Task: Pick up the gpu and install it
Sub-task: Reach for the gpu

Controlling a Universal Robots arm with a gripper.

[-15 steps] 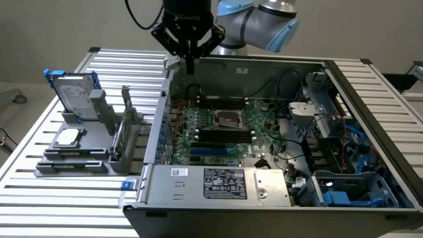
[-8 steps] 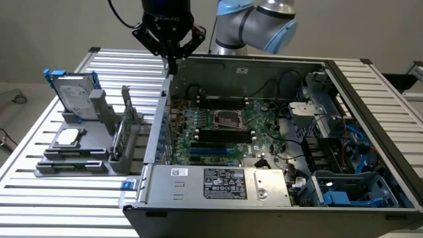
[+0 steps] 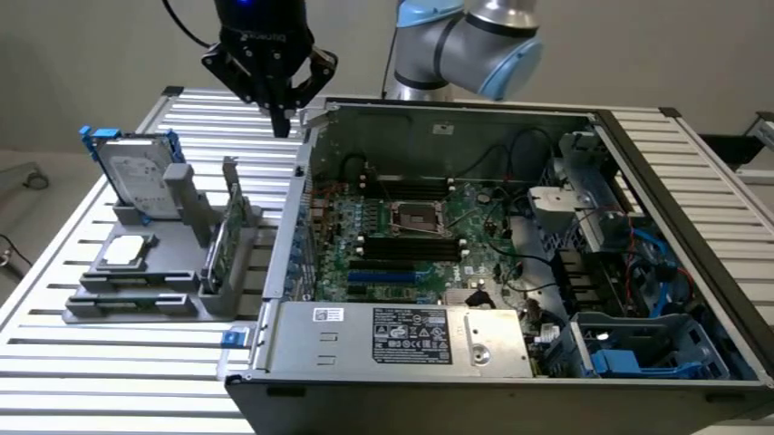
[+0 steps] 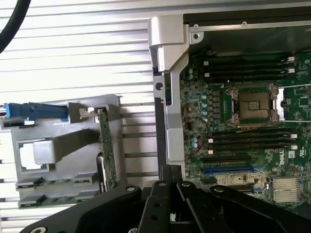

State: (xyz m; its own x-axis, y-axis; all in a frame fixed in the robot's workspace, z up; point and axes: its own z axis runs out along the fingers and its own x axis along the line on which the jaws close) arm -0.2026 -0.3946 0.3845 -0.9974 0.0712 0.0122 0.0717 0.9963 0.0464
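Exterior view: gripper pinched shut, empty, hanging over the slatted table by the back corner of the open case. The gpu stands on edge in the grey holder, along the holder's edge nearest the case. Wrist view: gripper tips together, gpu off to one side, case wall just beside the tips. Risk: shut jaws would hit the card's top edge instead of straddling it, and the case wall is close enough to clip.
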